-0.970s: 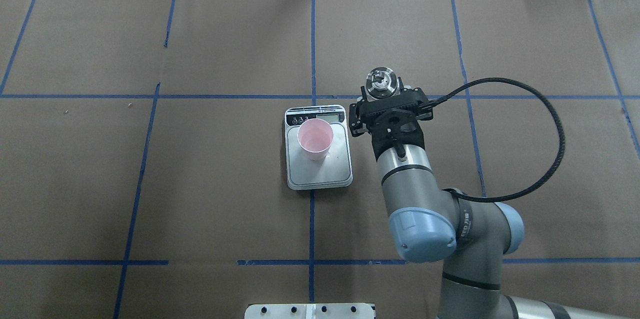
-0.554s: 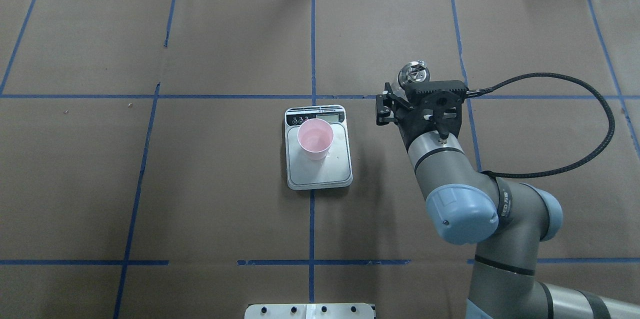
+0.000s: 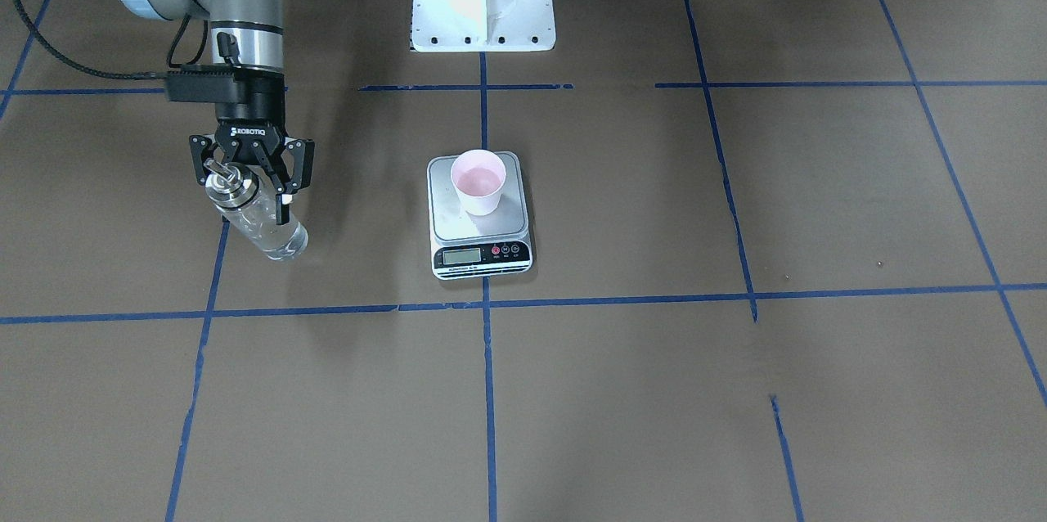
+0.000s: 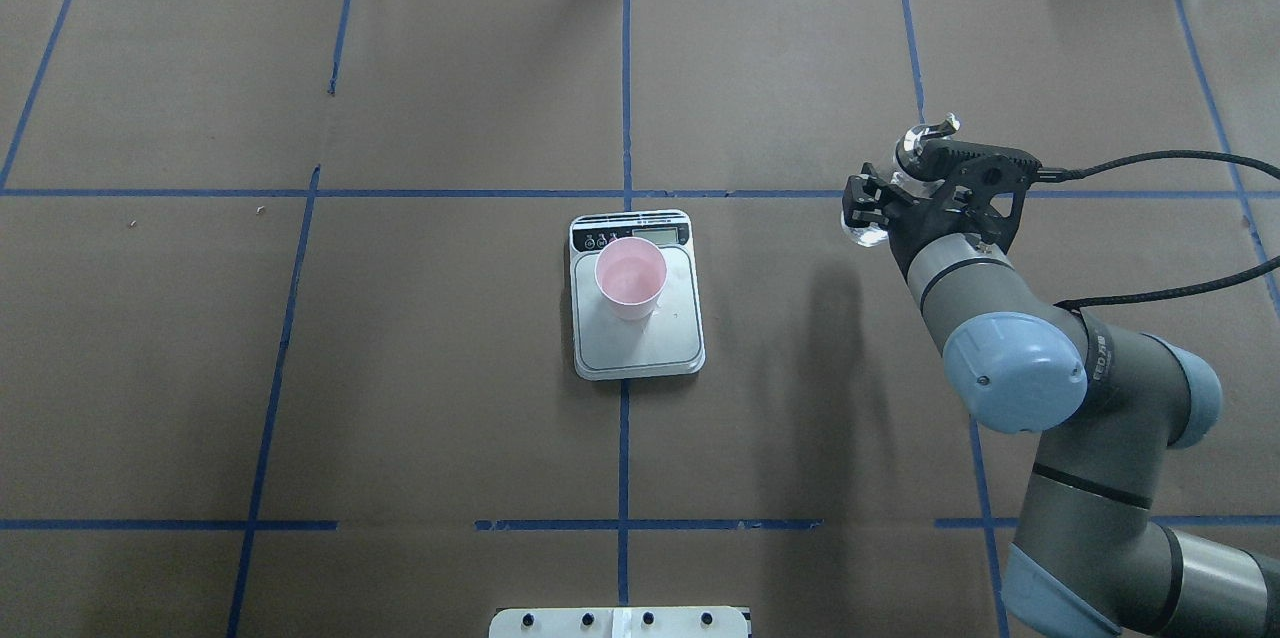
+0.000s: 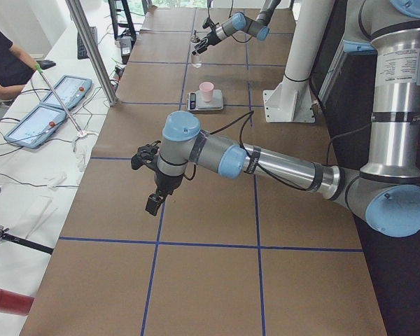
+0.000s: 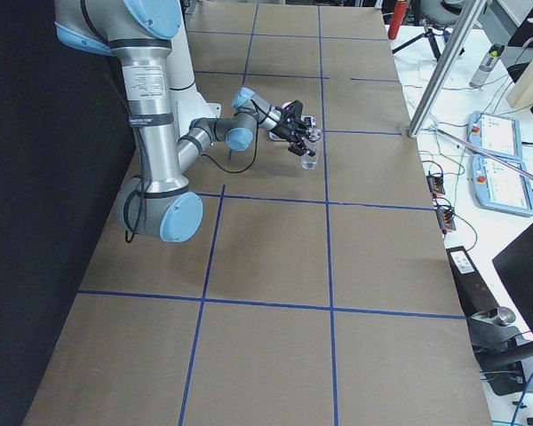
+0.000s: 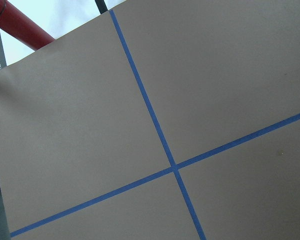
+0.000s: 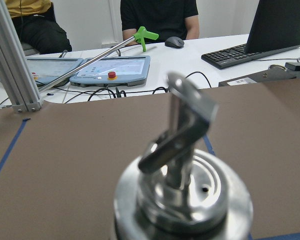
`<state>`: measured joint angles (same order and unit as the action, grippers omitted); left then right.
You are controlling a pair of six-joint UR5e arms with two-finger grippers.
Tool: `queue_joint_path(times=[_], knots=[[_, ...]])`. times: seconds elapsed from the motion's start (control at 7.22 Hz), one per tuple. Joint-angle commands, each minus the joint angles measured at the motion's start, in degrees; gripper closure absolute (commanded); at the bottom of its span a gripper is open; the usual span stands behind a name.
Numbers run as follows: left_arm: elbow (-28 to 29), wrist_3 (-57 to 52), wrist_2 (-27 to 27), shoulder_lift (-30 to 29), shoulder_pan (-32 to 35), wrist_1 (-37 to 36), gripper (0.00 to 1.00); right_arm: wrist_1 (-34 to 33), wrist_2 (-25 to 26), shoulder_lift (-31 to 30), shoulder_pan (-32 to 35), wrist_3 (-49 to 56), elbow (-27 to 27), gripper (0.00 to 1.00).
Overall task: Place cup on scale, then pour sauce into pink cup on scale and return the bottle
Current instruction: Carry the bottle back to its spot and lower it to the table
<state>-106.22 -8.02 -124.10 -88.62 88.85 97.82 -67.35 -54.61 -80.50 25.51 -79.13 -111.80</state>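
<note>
A: Where's the bottle?
B: In the right hand. Its black fingers are clamped on the clear glass cylinder just below the silver metal cap. The bottle hangs tilted toward the right end of the surface.
A: And the cup?
B: The pale pink, tapered cup stands upright on the smooth silver platform of the scale, mid-surface, well apart from the bottle.
A: The left hand?
B: The left hand hovers over brown paper. Open or closed, I cannot tell.
</note>
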Motion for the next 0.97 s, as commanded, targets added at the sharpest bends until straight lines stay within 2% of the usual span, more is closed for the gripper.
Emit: queue_joint_path(times=[0.0, 0.55, 0.83], knots=[[-0.48, 0.02, 0.00, 0.02, 0.18, -0.09, 0.00, 0.20, -0.24, -3.33, 0.33, -2.96, -0.17, 1.00], [-1.09, 0.02, 0.00, 0.02, 0.53, -0.35, 0.00, -0.33, -0.59, -8.52, 0.33, -2.88, -0.09, 1.00], [-1.19, 0.02, 0.00, 0.02, 0.54, -0.35, 0.00, -0.33, -2.86, -8.53, 0.33, -2.96, -0.18, 1.00]])
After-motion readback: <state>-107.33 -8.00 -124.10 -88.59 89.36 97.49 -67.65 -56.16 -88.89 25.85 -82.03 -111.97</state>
